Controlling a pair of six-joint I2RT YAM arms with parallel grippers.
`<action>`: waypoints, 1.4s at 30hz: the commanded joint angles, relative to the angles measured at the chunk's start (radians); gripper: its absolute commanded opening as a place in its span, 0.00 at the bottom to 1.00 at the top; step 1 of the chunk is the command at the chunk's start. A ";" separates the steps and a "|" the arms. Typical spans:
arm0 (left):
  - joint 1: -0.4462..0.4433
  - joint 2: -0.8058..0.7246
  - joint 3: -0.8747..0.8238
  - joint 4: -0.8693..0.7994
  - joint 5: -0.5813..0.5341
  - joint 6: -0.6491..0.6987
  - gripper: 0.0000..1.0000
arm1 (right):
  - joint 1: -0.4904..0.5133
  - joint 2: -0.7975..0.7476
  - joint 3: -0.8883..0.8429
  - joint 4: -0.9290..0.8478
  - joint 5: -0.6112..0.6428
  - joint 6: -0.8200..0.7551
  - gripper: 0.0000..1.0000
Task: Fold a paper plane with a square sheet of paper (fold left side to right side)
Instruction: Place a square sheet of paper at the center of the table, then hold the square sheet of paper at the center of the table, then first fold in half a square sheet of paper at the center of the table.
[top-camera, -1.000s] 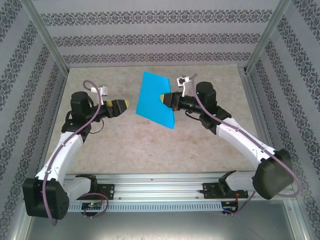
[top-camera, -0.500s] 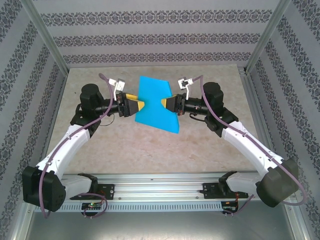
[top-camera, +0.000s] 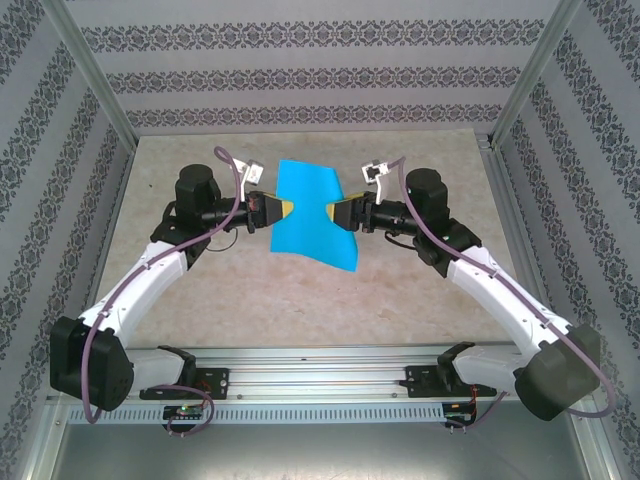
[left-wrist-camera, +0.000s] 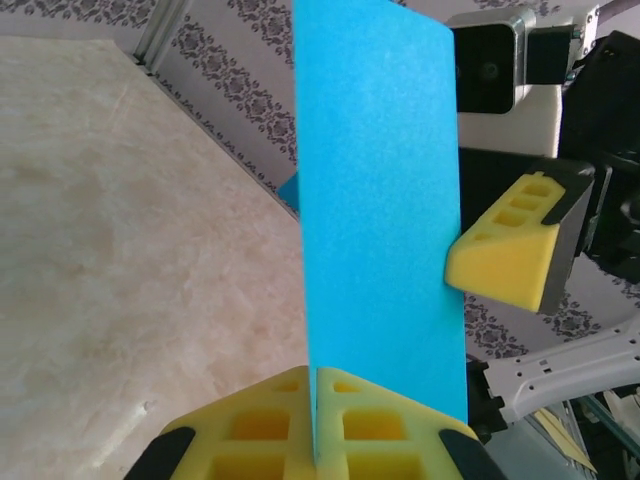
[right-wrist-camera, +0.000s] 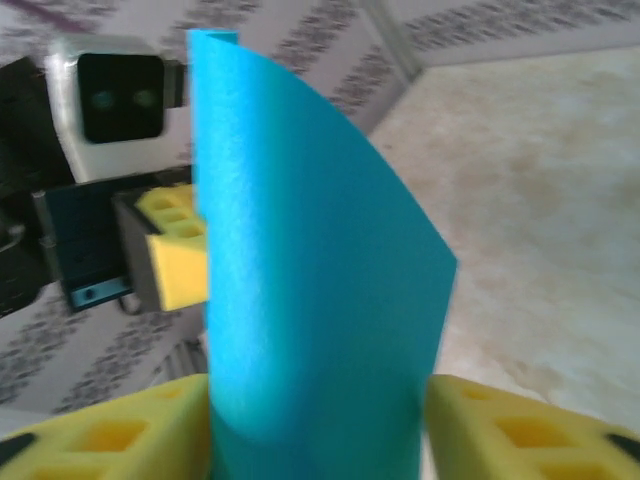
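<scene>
The square sheet of paper (top-camera: 312, 215) was held in the air above the table (top-camera: 250, 290), slightly toward 12 o'clock from the table's middle in the top view. It was seen as 1 flat, unfolded cyan-blue sheet, gently bowed, with its lowest corner pointed toward 5 o'clock.

The left gripper (top-camera: 284, 208) was positioned at the sheet's 9 o'clock edge. In the left wrist view its 2 yellow fingers (left-wrist-camera: 250, 430) were seen pressed together on the sheet's near edge, with no gap left between them, so the sheet was pinched firmly there. From that pinch the sheet rose toward 12 o'clock in that view.

The right gripper (top-camera: 328, 210) was positioned at the sheet's 3 o'clock edge, facing the left gripper. In the right wrist view its 2 fingers (right-wrist-camera: 110, 430) were seen spread wide, at 7 o'clock and 5 o'clock of the frame, with the curved sheet standing in the gap between them. Its jaws were therefore parted rather than clamped. Whether either finger touched the paper could not be told.

The 2 grippers were near each other, separated by the sheet.
</scene>
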 joint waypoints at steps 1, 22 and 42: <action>-0.015 0.045 -0.074 -0.026 -0.079 -0.020 0.00 | -0.055 -0.015 -0.004 -0.169 0.229 -0.059 0.64; -0.015 0.304 -0.213 -0.083 -0.321 -0.058 0.13 | 0.125 0.497 -0.060 0.058 0.240 0.273 0.34; -0.046 0.303 -0.186 0.061 -0.185 -0.198 0.50 | 0.141 0.677 0.011 0.009 0.232 0.279 0.25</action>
